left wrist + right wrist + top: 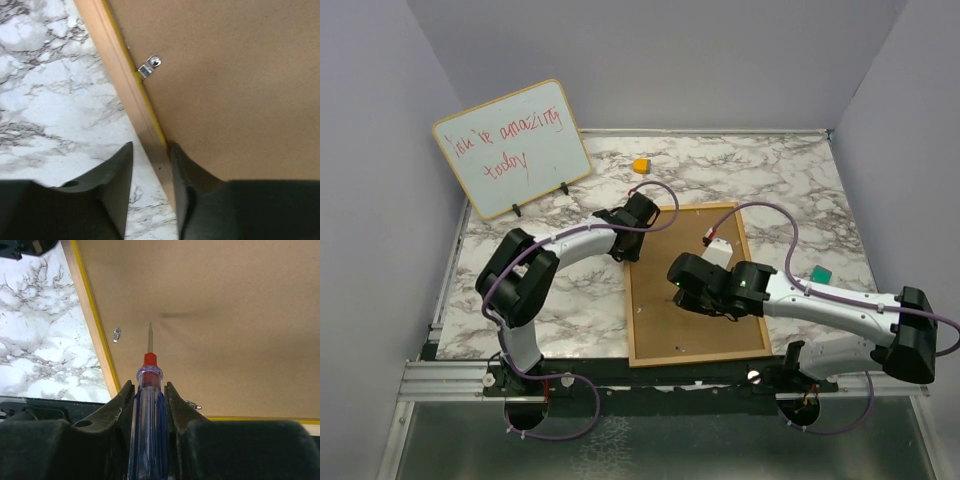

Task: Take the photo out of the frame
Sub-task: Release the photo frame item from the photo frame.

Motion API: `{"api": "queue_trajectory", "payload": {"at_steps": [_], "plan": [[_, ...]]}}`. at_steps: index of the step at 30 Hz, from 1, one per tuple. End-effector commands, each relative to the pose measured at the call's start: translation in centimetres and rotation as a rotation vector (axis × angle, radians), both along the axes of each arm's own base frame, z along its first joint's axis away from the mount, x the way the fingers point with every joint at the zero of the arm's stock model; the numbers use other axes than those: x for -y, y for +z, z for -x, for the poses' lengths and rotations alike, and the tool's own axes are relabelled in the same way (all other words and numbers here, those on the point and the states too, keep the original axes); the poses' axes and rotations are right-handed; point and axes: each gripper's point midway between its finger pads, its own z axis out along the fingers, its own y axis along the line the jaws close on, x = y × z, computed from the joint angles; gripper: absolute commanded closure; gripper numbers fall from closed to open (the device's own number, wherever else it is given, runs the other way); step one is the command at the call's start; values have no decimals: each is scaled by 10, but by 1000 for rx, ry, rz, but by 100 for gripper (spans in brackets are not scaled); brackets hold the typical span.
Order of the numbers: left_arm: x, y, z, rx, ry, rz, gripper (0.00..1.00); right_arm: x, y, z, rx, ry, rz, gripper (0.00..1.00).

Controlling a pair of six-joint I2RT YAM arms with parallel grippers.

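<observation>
We are looking down on the picture frame (pixel 660 320) lying face down on the marble table (pixel 570 310), toward 4 o'clock from its centre, brown backing board (pixel 225 315) facing up and the photo hidden from us. The left gripper (pixel 150 170) is sitting partway along the frame's left rail, at 10 o'clock, its jaws standing part open astride the wooden rail (pixel 125 85): one jaw is lying against the rail's inner side, while a strip of marble is showing between the other jaw and the wood. A metal clip (pixel 150 66) is sitting on the backing at 12 o'clock from that gripper. The right gripper (pixel 149 385) is hovering over the middle of the backing, clamping a screwdriver (pixel 148 415) with a clear blue handle and red collar; its shaft is pointing to 12 o'clock in the wrist view, and we cannot tell whether the tip is touching the board. A whiteboard (pixel 512 148) with red handwriting is leaning at the table's 10 o'clock, a small yellow block (pixel 640 165) is resting at 12 o'clock from the frame, and a green object (pixel 820 273) is lying at 3 o'clock.
</observation>
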Motion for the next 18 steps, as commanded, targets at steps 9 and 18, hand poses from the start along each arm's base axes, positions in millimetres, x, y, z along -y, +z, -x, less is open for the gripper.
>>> {"api": "queue_trajectory", "payload": {"at_steps": [9,18], "plan": [[-24,46,1,87,64,124,20,34,14,-3,67,-111,-13,99],[3,87,-69,157,150,382,6,61,16,-7,133,-179,-4,99]]}}
